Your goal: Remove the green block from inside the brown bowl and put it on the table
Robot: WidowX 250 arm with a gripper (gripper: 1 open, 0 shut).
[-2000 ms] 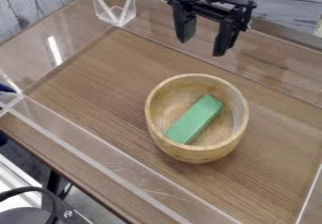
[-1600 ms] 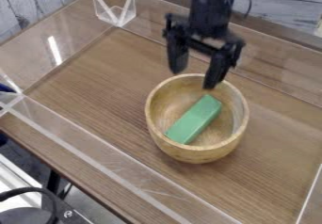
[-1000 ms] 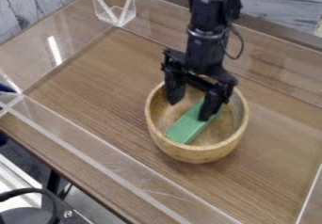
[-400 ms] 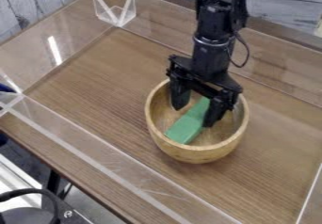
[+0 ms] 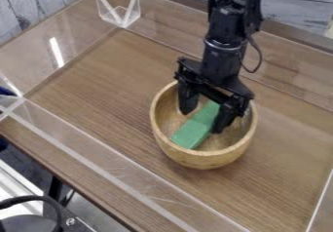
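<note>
green block inside brown bowl

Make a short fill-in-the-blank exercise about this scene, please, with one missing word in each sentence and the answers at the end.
1. The green block lies inside the brown ____.
2. The gripper is lowered into the bowl with its jaws ____, one finger on each side of the block.
3. The bowl stands on a wood-grain ____ with low clear walls.
4. The colour of the block is ____.

Missing words: bowl; open; table; green
</note>
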